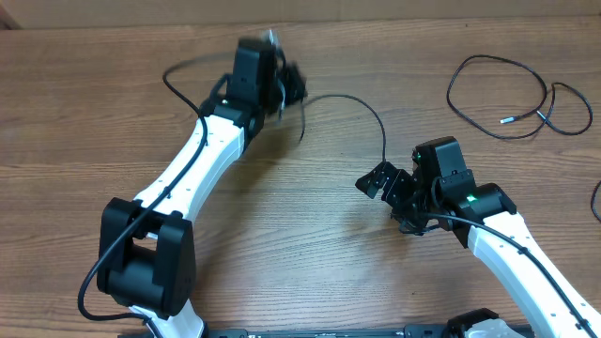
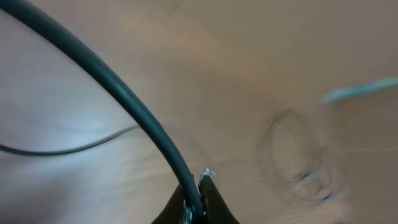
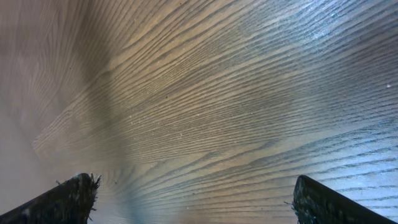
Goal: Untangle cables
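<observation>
Pinching cable [image 2: 124, 93], left hand [image 2: 198, 202] blurred; right hand [image 3: 193, 193] spread over table [image 3: 217, 93]

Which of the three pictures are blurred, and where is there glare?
Overhead: sharp, except motion blur around the left gripper. Left wrist: smeared all over; only the near cable reads clearly. Right wrist: table grain sharp, with pale glare at the upper right.
</observation>
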